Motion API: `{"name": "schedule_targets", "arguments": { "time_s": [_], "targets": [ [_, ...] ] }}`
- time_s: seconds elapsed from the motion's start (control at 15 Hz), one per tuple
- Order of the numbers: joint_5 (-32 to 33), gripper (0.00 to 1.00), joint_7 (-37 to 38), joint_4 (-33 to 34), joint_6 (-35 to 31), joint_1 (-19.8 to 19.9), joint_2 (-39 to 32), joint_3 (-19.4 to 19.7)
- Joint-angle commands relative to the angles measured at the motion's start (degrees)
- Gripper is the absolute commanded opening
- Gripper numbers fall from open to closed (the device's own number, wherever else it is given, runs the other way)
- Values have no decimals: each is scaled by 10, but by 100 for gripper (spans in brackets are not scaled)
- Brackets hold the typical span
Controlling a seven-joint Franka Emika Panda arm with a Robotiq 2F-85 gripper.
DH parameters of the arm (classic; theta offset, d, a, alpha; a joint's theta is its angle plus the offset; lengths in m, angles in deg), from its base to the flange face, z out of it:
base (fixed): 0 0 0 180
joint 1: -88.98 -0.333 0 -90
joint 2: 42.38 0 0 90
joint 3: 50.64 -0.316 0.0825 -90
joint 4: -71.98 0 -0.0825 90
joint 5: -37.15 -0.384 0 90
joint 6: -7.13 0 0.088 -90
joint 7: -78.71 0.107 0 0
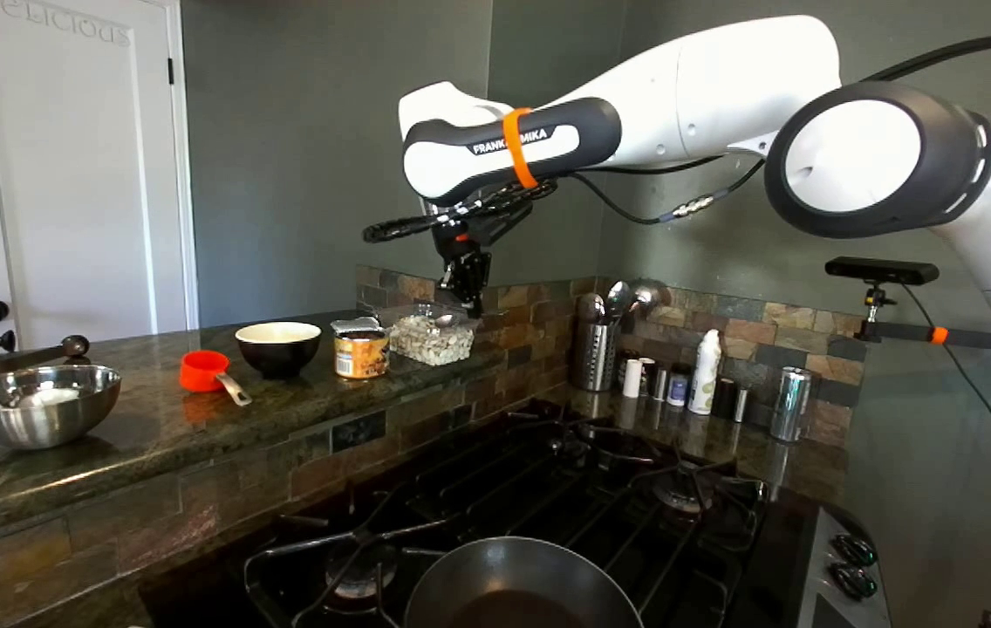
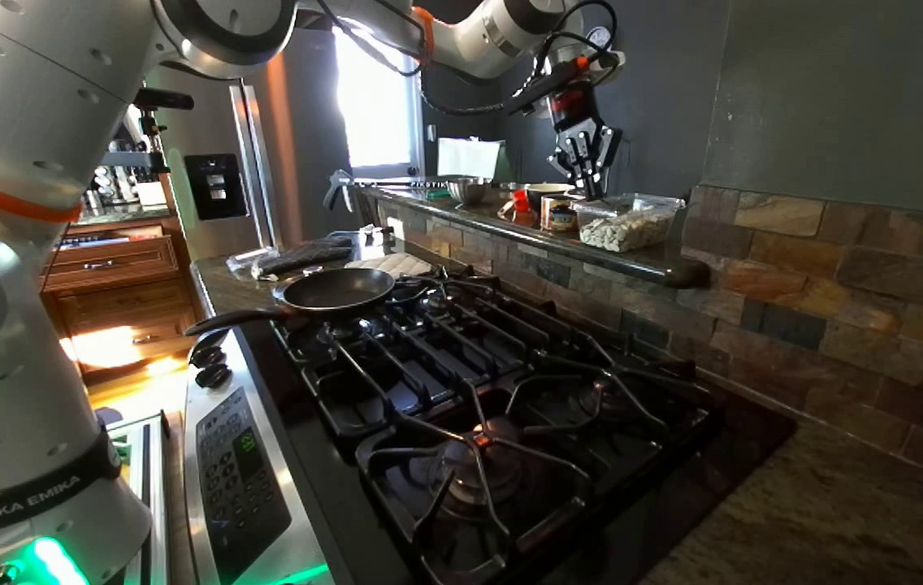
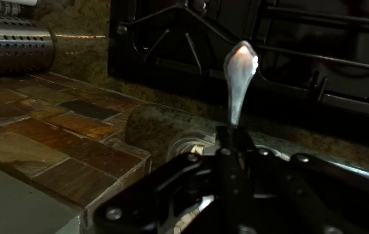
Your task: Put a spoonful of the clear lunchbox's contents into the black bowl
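Observation:
My gripper [image 1: 473, 301] is shut on the handle of a metal spoon [image 3: 241, 73], which sticks out past the fingertips in the wrist view. In both exterior views the gripper [image 2: 590, 192] is just over the clear lunchbox [image 2: 674, 205], which stands at the end of the raised counter. Its contents [image 1: 433, 340] are pale beige pieces, partly visible behind the fingers in the wrist view. The spoon's bowl end is mostly hidden; I cannot tell whether it holds food. The black bowl [image 1: 277, 353], whitish inside, stands upright on the counter beyond a jar; it also shows in an exterior view [image 2: 549, 188].
The jar with an orange label [image 1: 361, 353] stands between lunchbox and black bowl. A red measuring cup [image 1: 203, 372] and a steel bowl [image 1: 37, 410] stand farther along the counter. A stove with a pan [image 1: 522, 580] lies below. A tiled wall [image 2: 835, 268] borders the lunchbox's end.

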Motion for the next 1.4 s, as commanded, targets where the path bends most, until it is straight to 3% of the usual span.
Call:
{"name": "schedule_targets", "arguments": {
  "time_s": [0.0, 0.6, 1.33],
  "targets": [
    [7, 2, -37, 79, 43, -2, -52, 2],
    [-4, 2, -79, 188, 63, -3, -129, -2],
    [-24, 2, -72, 234, 53, 4, -160, -14]
  ]
}}
